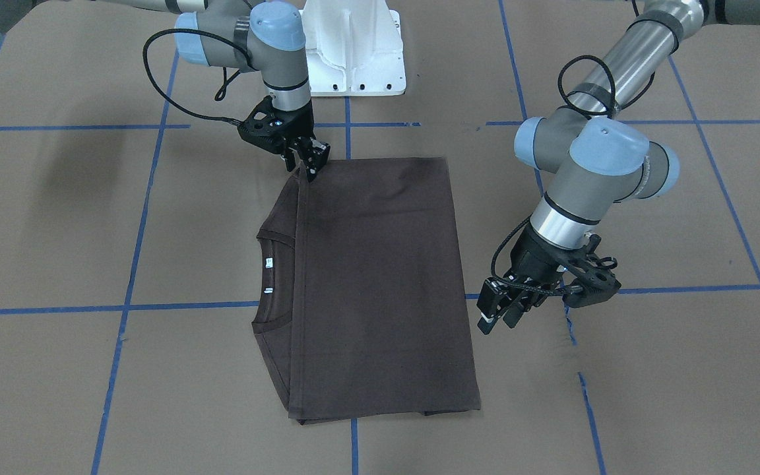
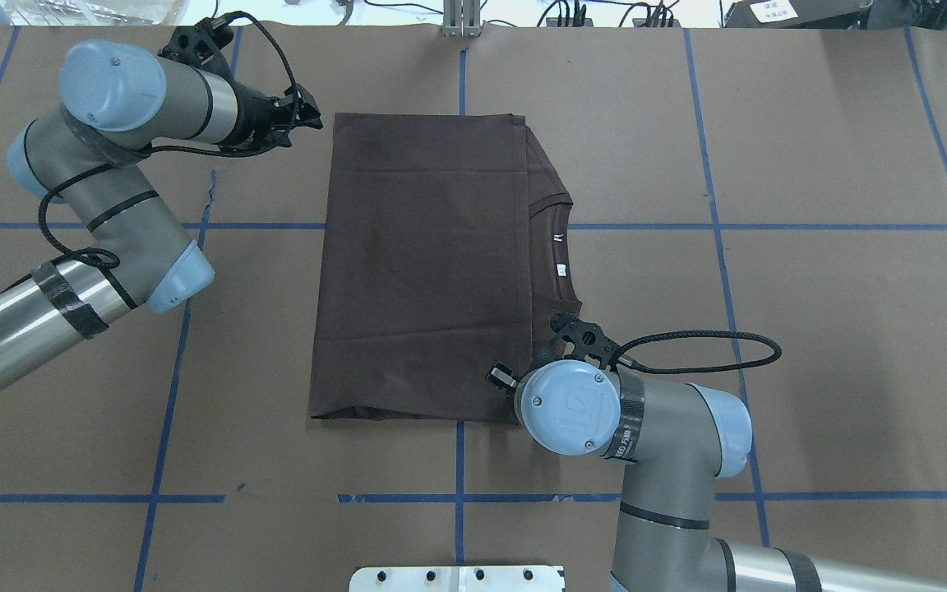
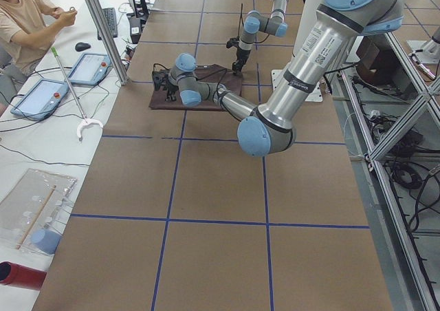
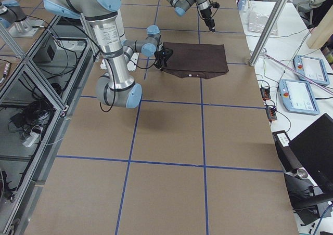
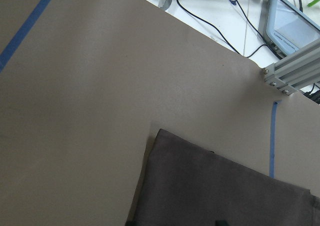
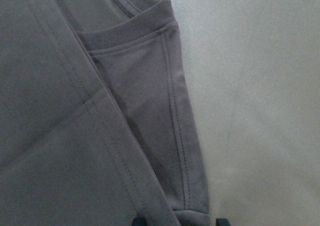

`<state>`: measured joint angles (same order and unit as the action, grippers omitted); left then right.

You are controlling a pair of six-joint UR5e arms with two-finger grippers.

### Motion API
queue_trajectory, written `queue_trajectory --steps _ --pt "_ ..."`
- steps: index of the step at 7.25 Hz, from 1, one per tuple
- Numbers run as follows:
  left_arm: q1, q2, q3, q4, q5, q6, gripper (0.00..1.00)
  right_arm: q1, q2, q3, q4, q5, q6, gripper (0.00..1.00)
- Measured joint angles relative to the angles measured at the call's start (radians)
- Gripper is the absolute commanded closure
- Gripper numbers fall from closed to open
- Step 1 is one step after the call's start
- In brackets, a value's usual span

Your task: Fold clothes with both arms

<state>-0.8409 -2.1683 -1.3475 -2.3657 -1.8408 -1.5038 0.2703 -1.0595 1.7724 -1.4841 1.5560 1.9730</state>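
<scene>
Your left gripper hangs with its fingers spread and nothing between them. It is just beside the far left corner of the T-shirt and does not touch the cloth. Behind it the left arm bends over bare brown table, and a strip of that surface shows between its elbow and the shirt's left edge.

The shirt lies flat in the middle of the table, folded to a rough rectangle. Its left edge runs straight, and the far and near edges are nearly parallel. On its right side the folded-over panel ends in a straight hem line. The collar and two small white tags show just past that line.

Your right gripper sits at the shirt's near right corner. In its wrist view the tips stand apart with the cloth corner lying between them. The right arm rises over that corner and hides it from overhead.

Right of the collar you have a wide stretch of brown surface crossed by blue tape lines. The white base block stands well apart from the shirt's near edge.
</scene>
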Motion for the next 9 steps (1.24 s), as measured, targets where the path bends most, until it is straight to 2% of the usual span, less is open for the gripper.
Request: queue_trajectory --steps 1,6,9 --pt "0.0 0.002 0.0 -0.001 0.0 0.0 0.39 -0.002 0.0 -0.001 0.0 0.001 0.001 1.0" --pt "0.0 0.005 -0.021 0.005 -0.001 -0.001 0.39 -0.012 0.007 0.006 0.0 0.007 -0.001 1.0" --pt "0.026 0.04 -0.119 0.008 -0.023 -0.121 0.39 -0.006 -0.026 0.063 -0.007 0.024 -0.008 1.0"
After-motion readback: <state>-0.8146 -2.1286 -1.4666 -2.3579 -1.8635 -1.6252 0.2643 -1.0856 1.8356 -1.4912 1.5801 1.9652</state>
